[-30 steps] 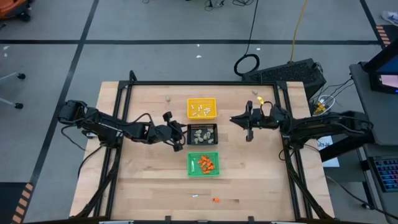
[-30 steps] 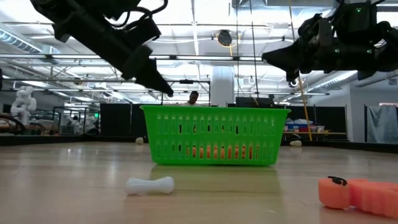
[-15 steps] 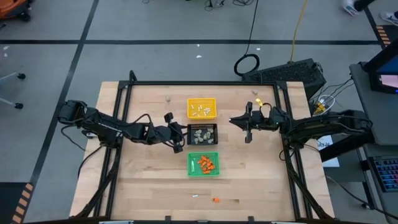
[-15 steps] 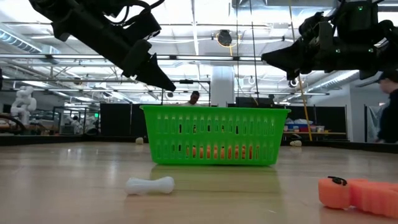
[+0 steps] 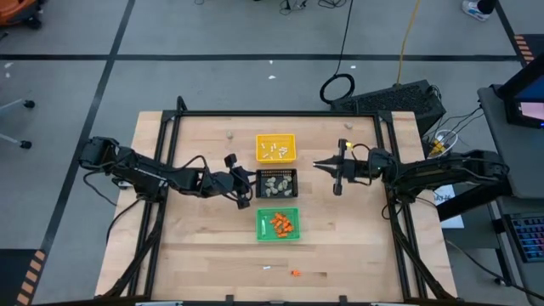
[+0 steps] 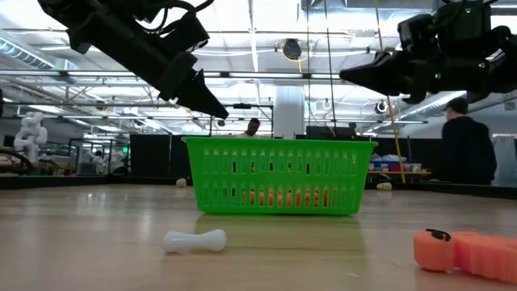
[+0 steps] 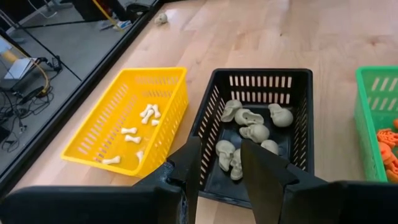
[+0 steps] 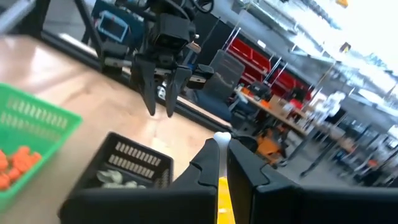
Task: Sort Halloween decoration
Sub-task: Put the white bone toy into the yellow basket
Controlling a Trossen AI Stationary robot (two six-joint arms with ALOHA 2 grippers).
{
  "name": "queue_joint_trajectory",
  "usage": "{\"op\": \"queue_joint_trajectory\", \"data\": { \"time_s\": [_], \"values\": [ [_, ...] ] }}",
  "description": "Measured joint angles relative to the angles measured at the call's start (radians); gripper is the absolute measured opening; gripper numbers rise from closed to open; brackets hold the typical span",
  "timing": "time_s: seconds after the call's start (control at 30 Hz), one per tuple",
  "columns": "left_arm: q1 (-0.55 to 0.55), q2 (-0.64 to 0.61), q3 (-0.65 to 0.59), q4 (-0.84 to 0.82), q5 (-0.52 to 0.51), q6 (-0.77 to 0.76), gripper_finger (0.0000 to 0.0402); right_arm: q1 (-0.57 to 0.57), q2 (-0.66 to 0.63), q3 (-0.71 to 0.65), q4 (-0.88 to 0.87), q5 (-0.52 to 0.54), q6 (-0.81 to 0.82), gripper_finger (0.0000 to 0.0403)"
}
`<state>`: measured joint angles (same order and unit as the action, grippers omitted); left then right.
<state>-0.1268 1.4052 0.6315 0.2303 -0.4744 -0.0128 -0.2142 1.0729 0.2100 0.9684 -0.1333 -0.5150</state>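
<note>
Three small trays stand in a row mid-table. The yellow tray [image 5: 276, 147] holds white bone sticks [image 7: 147, 113], the black tray [image 5: 276, 184] holds beige skull lumps [image 7: 254, 132], and the green tray [image 5: 278, 223] holds orange bits [image 5: 281, 224]. My left gripper [image 7: 219, 142] hovers open over the black tray's left rim, with nothing between its fingers. My right gripper [image 5: 316, 165] hangs to the right of the trays, raised well off the table. It is shut, and a small white piece [image 8: 222, 135] shows at its tips. My right gripper pinches a small white piece between its two fingertips; only the piece's end [image 8: 222, 135] sticks out past them. The fingers lie about level and point toward the table's left side. The piece is lifted clear of the table.
A white bone [image 6: 195, 240] and an orange piece [image 6: 464, 252] lie loose near the table's front edge. Single beige lumps rest at the far left [image 5: 228, 133] and far right [image 5: 347, 127]. A person [image 6: 467, 149] stands beyond the table on the right.
My right gripper has rolled about its own pointing line while staying in place, still shut. A person has walked into the low view at the right, behind the table.
</note>
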Motion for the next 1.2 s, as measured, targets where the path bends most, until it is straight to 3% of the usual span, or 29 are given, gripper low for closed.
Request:
{"op": "queue_joint_trajectory", "data": {
  "time_s": [0.37,0.73,0.87,1.2],
  "values": [
    [0.000,0.000,0.000,0.001,0.000,0.000,0.0113,0.000,0.000,0.000,0.000,0.000,-0.281,0.0000],
    [0.000,0.000,0.000,0.002,0.000,0.000,0.0113,0.000,0.000,0.000,0.000,0.000,-0.300,0.0000],
    [0.000,0.000,0.000,0.001,0.000,0.000,0.0113,0.000,0.000,0.000,0.000,0.000,-0.247,0.0000],
    [0.000,0.000,0.000,0.001,0.000,0.000,0.0113,0.000,0.000,0.000,-0.056,0.000,0.144,0.0000]
  ]
}}
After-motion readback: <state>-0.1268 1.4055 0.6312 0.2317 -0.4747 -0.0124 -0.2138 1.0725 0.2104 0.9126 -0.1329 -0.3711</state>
